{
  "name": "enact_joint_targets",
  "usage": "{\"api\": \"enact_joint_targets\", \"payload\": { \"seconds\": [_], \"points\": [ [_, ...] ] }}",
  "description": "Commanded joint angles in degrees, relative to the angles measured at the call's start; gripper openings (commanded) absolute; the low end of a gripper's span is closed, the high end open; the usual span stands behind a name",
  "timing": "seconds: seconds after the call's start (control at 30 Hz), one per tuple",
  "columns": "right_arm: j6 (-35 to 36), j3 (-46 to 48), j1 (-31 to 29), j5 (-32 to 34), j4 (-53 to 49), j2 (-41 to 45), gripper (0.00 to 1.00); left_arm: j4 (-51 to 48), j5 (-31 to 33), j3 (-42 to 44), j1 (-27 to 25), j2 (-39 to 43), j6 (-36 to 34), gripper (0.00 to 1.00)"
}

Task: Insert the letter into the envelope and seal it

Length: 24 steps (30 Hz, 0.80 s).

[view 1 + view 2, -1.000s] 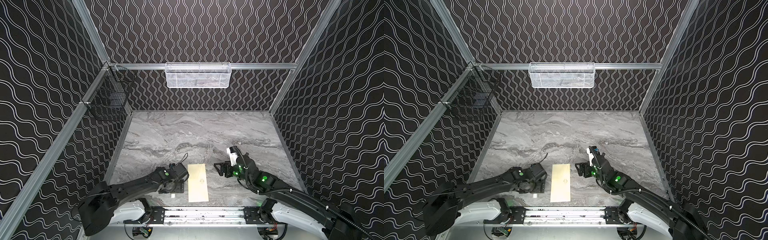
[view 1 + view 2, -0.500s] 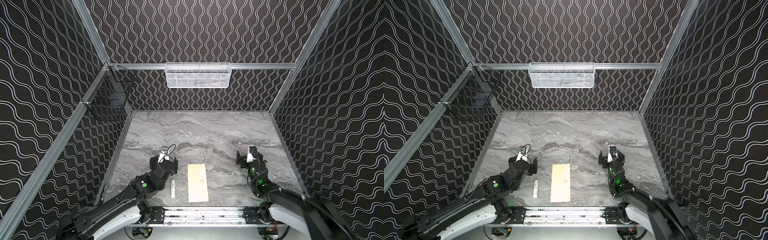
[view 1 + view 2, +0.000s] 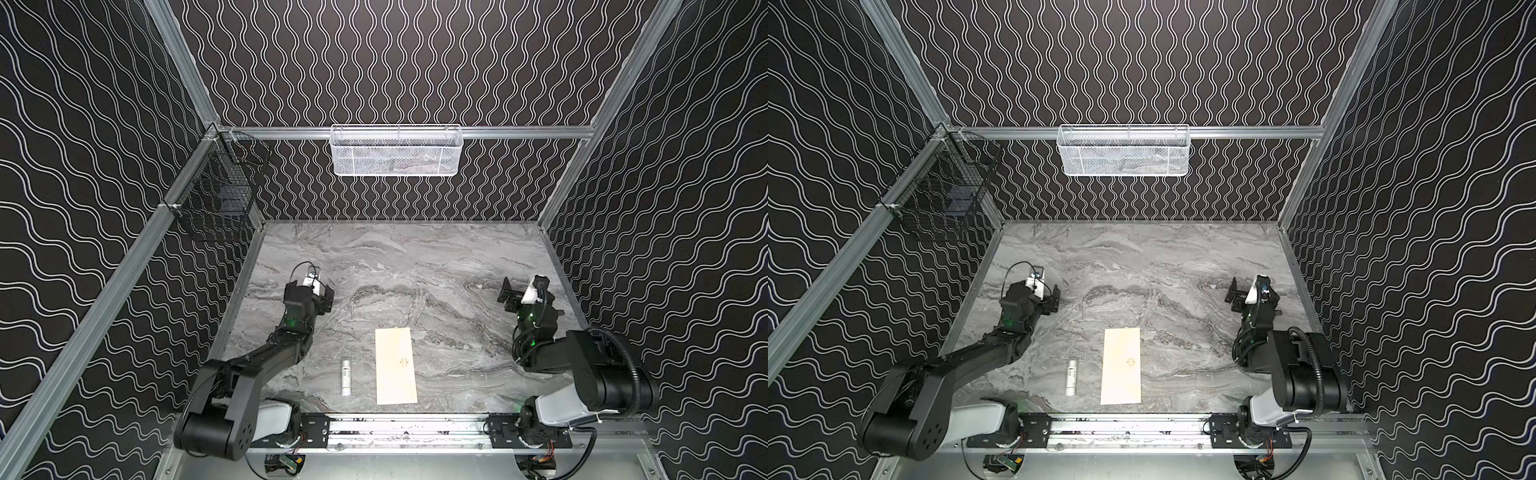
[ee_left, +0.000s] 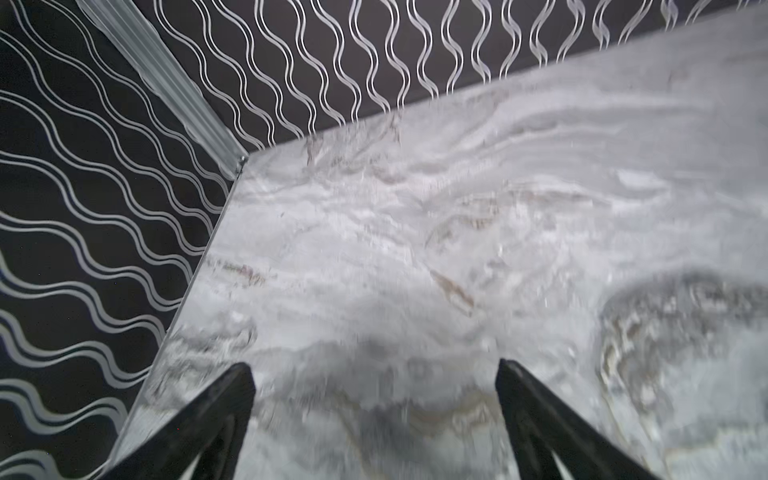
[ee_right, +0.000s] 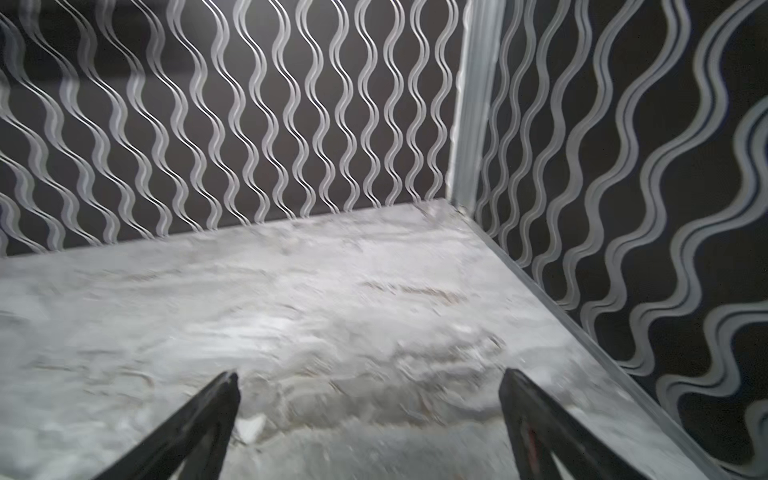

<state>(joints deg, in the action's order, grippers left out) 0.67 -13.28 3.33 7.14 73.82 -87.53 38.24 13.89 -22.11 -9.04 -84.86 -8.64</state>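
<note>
Envelope point(image 3: 395, 365) lies flat near the front edge of the desk point(image 3: 415, 266), long axis running front to back, emblem up; which end bears the flap cannot be told. Both arms have just drawn back to the sides. Left fingers point(image 4: 216, 411) and right fingers point(image 5: 208, 415) stand spread and empty. White stick point(image 3: 345, 376) now lies released just beside the envelope. No letter shows; it is judged enclosed and sealing finished.

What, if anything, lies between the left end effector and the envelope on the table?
Only bare table lies on the direct line from the open left end effector to the envelope. The white stick lies just left of it, apart, flanking its nearer half.
</note>
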Motion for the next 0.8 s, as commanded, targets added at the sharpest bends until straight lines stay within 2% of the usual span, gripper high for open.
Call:
{"api": "enact_joint_targets", "payload": {
  "seconds": [0.0,0.07,0.1,0.13,0.17,0.27,0.37,0.47,0.57,0.67,0.77],
  "points": [
    [-0.5,-2.3,-0.4,-4.2,-6.2,-1.3,1.00,14.8,-5.9,0.8,3.1,-4.4,3.7,0.94],
    [-0.9,-3.3,-0.4,-3.9,-12.7,1.1,1.00,18.9,-5.9,1.1,4.5,-8.9,5.2,0.96],
    [-0.7,-2.6,-0.4,-4.0,-9.6,0.2,1.00,21.4,-6.3,0.6,4.6,-11.0,4.6,0.99],
    [-0.6,-1.6,-0.4,-4.4,-5.0,-1.2,1.00,18.0,-7.2,-0.2,4.8,-10.4,5.1,0.99],
    [-0.6,-1.6,-0.3,-4.3,-4.8,-1.3,1.00,16.7,-7.7,-0.9,5.2,-10.5,5.3,0.99],
    [-0.9,-3.1,-0.3,-4.1,-11.4,0.4,1.00,16.4,-7.8,-1.8,5.5,-11.6,5.4,0.99],
    [-0.6,-2.1,-0.3,-4.8,-5.5,-1.6,1.00,16.6,-9.1,-1.8,6.2,-11.7,5.9,0.99],
    [-0.3,-4.9,-0.3,-6.5,-13.2,-0.8,1.00,17.2,-8.7,-1.7,6.3,-11.8,5.6,0.99],
    [-0.3,-3.9,-0.3,-7.0,-8.9,-2.0,1.00,18.0,-8.6,-1.2,6.2,-11.5,5.5,0.99],
    [-0.8,-4.4,0.1,-7.2,-11.6,-1.2,1.00,19.3,-8.8,-0.2,6.2,-10.9,5.4,0.99],
    [-0.9,-2.4,0.4,-7.6,-7.6,-0.9,1.00,20.0,-8.4,0.4,5.8,-10.4,5.1,0.99]
  ]
}}
